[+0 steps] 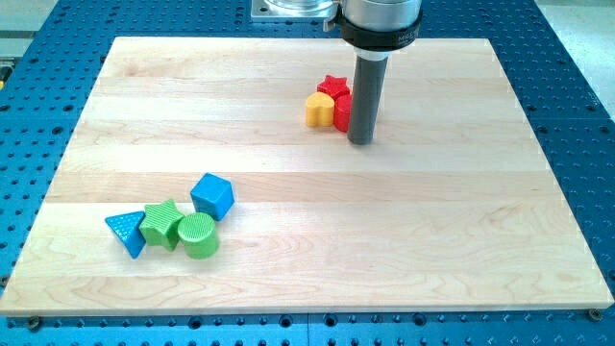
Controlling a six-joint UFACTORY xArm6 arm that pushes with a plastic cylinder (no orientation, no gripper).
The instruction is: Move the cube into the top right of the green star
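A blue cube (212, 196) lies at the view's lower left, touching the upper right of the green star (162, 223). A green cylinder (197, 235) sits right of the star and just below the cube. A blue triangle (125, 233) lies against the star's left side. My tip (360, 141) rests on the board in the upper middle, far up and right of the cube, just right of a red block (341, 111).
A red star (333, 86) and a yellow block (320, 110) cluster with the red block left of my rod. The wooden board (480, 240) lies on a blue perforated table (577, 86).
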